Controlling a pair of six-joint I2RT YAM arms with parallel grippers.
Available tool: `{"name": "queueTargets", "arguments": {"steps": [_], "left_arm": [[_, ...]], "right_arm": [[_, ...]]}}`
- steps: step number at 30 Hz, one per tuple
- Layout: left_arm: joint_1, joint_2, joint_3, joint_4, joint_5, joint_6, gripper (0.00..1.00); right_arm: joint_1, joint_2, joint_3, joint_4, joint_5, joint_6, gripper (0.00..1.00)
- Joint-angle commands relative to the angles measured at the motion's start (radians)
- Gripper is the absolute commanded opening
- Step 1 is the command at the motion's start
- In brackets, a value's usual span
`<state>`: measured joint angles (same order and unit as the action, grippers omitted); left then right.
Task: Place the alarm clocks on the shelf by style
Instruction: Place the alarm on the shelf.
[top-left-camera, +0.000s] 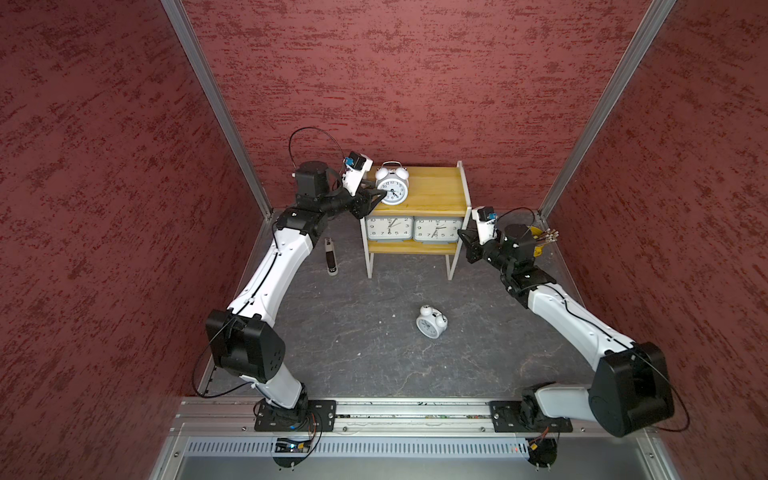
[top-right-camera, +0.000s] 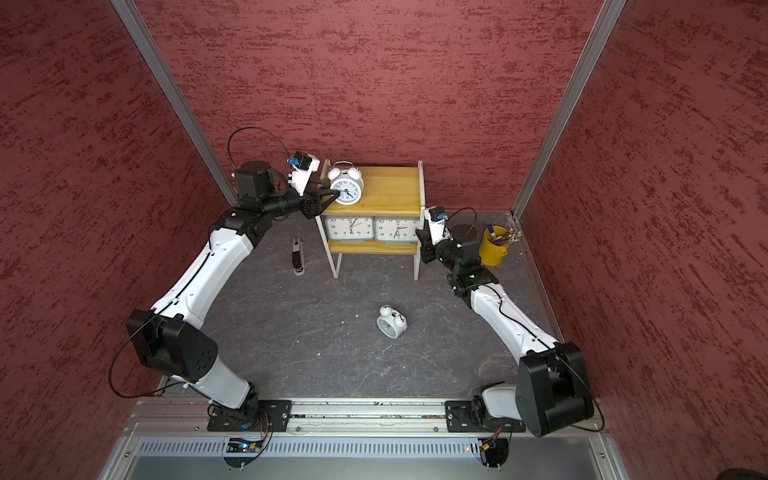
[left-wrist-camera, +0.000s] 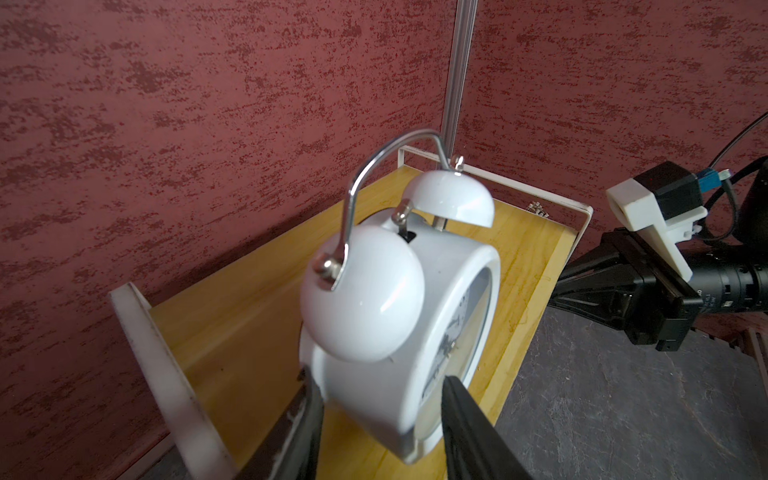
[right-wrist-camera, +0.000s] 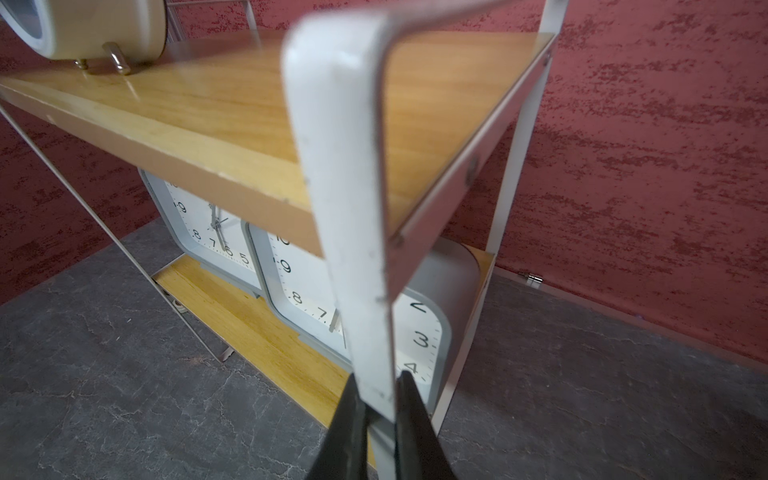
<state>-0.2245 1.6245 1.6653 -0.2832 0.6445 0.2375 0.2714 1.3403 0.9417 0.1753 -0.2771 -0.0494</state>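
L tool (left-wrist-camera: 381, 384) straddles white bell clock (left-wrist-camera: 374, 291) on shelf (top-left-camera: 436, 187) top, grip unclear; R tool (right-wrist-camera: 379, 378) clamps frame (right-wrist-camera: 332, 145); 2 grey clocks (top-left-camera: 390, 229) below.

Walls (top-left-camera: 415, 83) dark red, mottled with darker red streaks. Tabletop (top-left-camera: 353, 357) dark grey, veined pale like slate. Shelf (top-left-camera: 434, 187) with yellowish wood-grain boards and a thin white frame. Twin-bell clock (top-left-camera: 392, 189) glossy white on body and bells, silver on the wire handle, with black numerals on a white face. Second twin-bell clock (top-left-camera: 431, 322) the same white. Pair of grey clocks (top-left-camera: 389, 229) with white faces and black numerals. Arms (top-left-camera: 270, 266) white-shelled with black joints; fingers (left-wrist-camera: 469, 432) black. Pen cup (top-right-camera: 493, 249) bright yellow. Corner posts (top-left-camera: 216, 104) pale silver.
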Motion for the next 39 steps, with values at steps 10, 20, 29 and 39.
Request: {"name": "queueTargets", "arguments": {"steps": [10, 20, 29, 39], "left_arm": [[-0.003, -0.092, -0.066, 0.054, -0.042, 0.008, 0.99], [0.004, -0.207, -0.186, 0.098, -0.144, 0.005, 1.0], [0.005, -0.363, -0.347, 0.067, -0.122, -0.028, 1.0], [0.002, -0.552, -0.724, 0.206, -0.087, -0.2, 1.0]], "right_arm": [[0.004, -0.091, -0.041, 0.027, 0.048, 0.053, 0.58], [0.003, -0.211, -0.113, -0.041, 0.032, 0.066, 0.69], [0.005, -0.329, -0.168, -0.184, -0.118, 0.08, 0.68], [0.079, -0.394, -0.244, -0.295, -0.19, 0.101, 0.66]]}}
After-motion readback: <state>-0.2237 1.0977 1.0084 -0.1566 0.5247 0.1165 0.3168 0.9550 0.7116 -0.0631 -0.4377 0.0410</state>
